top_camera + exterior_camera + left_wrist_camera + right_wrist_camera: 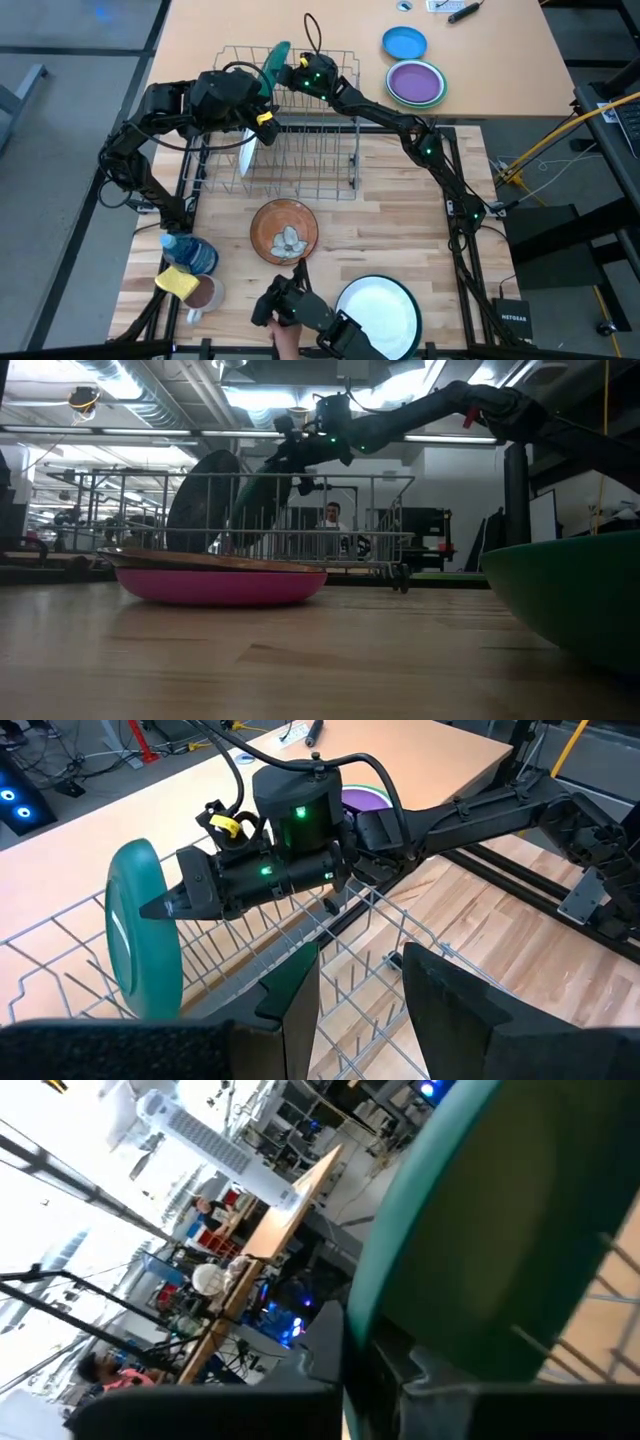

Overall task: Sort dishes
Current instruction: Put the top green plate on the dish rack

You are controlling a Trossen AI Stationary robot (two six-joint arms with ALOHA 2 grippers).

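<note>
**Q:** Status, green dish?
**A:** Teal-green round plate (275,62), plain, glossy, standing on edge at the far-left end of the wire dish rack (300,150). Right gripper (287,72) is clamped on its rim; fingers pinch it in wrist view.

**Q:** Left gripper?
**A:** Left gripper (360,990) hovers over rack's left side, fingers apart, holding nothing. White plate (247,152) upright in rack below it.

**Q:** Other dishes?
**A:** Brown plate w/ white flower (285,231) just in front of rack, sitting on a pink bowl (222,586). White green-rimmed plate (378,310) nearer front, right of that.
</note>
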